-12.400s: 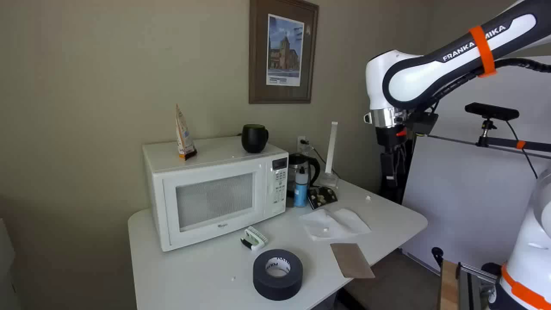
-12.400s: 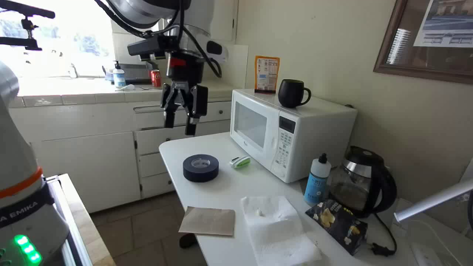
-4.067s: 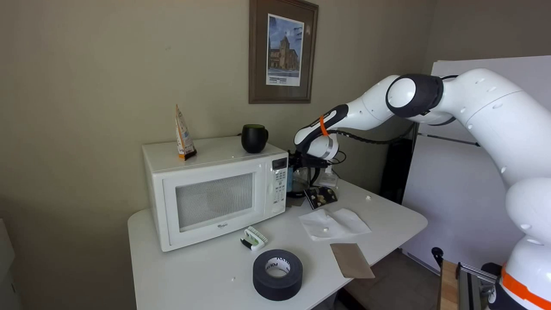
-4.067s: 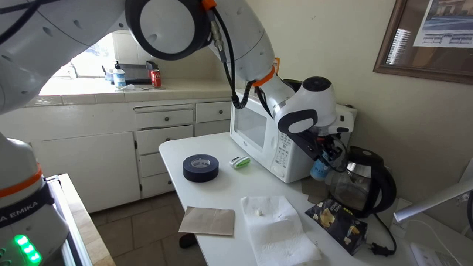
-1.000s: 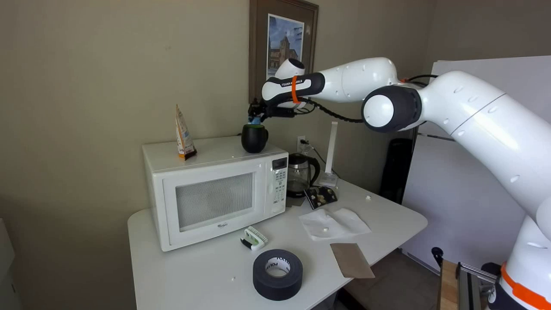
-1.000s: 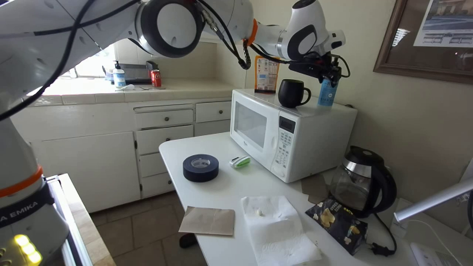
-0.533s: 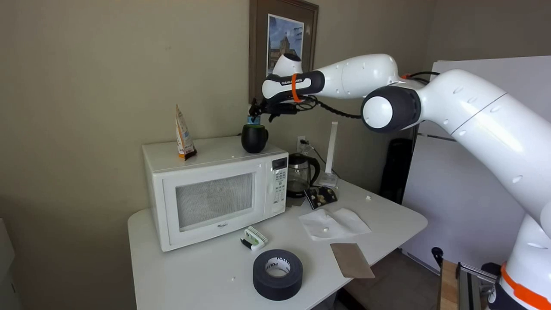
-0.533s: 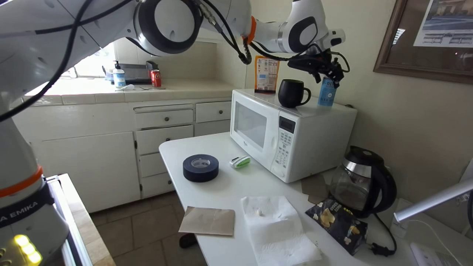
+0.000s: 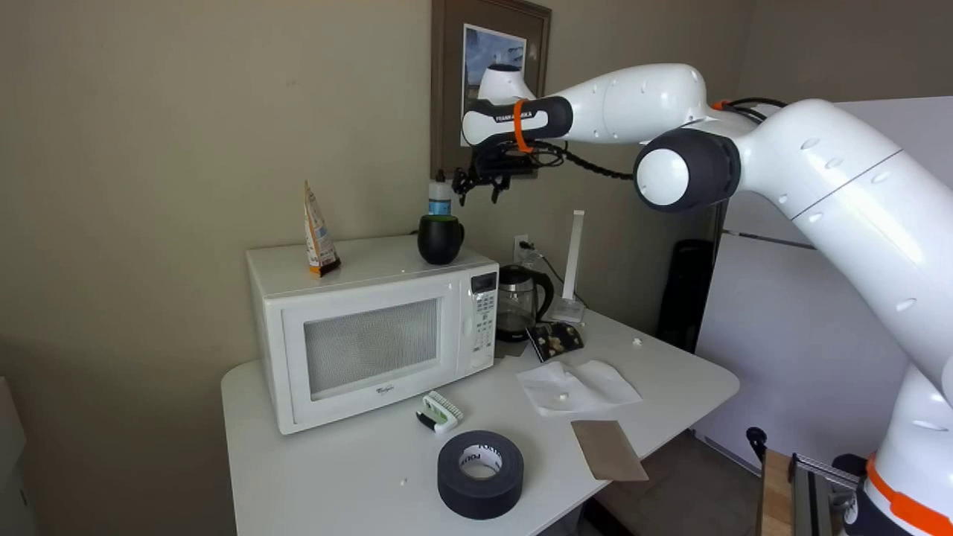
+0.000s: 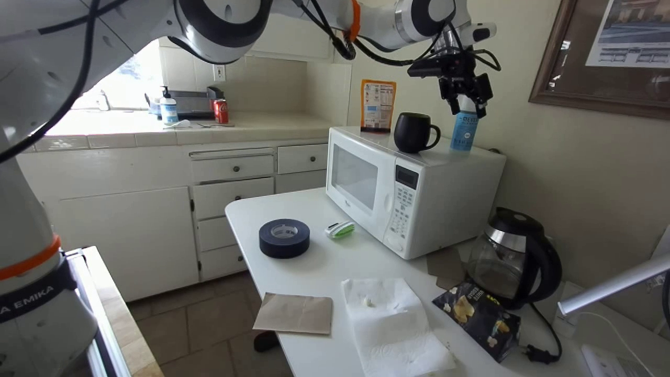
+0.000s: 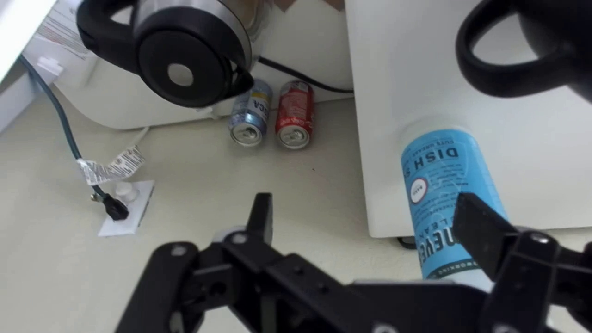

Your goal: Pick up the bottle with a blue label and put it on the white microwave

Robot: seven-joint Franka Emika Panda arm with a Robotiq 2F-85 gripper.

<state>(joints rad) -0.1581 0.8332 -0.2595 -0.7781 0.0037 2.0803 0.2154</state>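
Observation:
The bottle with a blue label stands upright on top of the white microwave, near its back right corner. In an exterior view the bottle shows partly behind the black mug. The microwave faces that camera. My gripper is open and empty, a little above the microwave top and to the right of the bottle there. In the wrist view the bottle is behind one of the fingers; the gap between the fingertips holds nothing.
A black mug and an orange-white pouch stand on the microwave. A glass kettle, black snack bag, paper towel, tape roll and brush are on the table. Two cans stand behind the kettle.
The bottle went from the table beside the kettle to the microwave top in my gripper. Within the last second the gripper opened, let go, and moved up and sideways off the bottle.

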